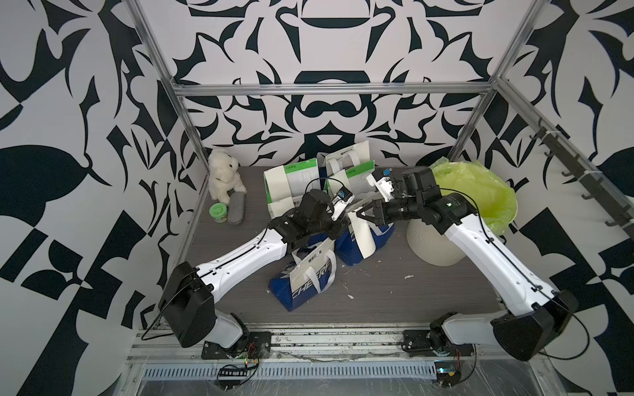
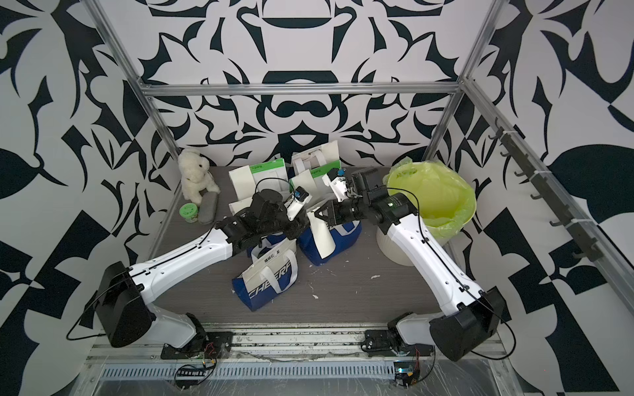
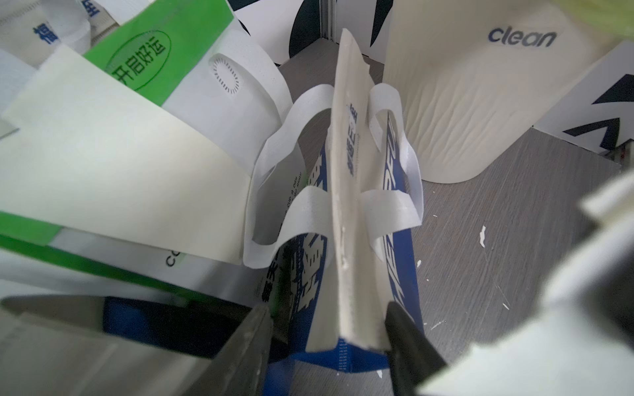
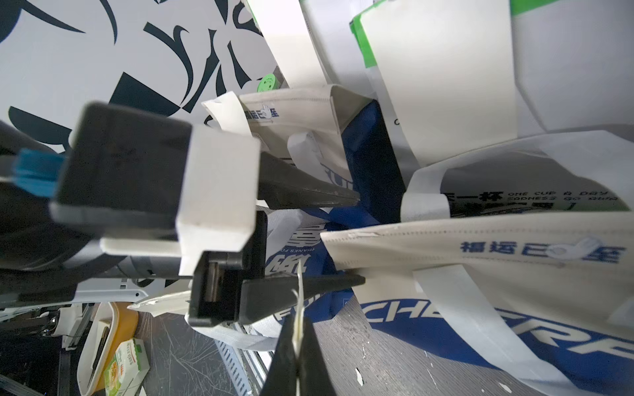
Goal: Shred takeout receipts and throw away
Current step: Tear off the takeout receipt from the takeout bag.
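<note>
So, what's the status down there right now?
Right hand shut on the receipt. Left hand open, astride a bag's top edge. Receipt hangs against blue bag. Bag handles crowd close.

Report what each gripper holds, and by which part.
Right gripper pinches a takeout receipt by its upper edge. Left gripper stands open astride a bag's top edge, holding nothing.

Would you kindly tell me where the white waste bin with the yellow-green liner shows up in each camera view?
In both top views: the white waste bin stands at the right side, its liner bulging over the rim.
Left wrist: its white wall, printed "clean", rises beyond the blue-and-white bag.
Right wrist: not in it.
Shared landmark: the grey wood-grain tabletop.
</note>
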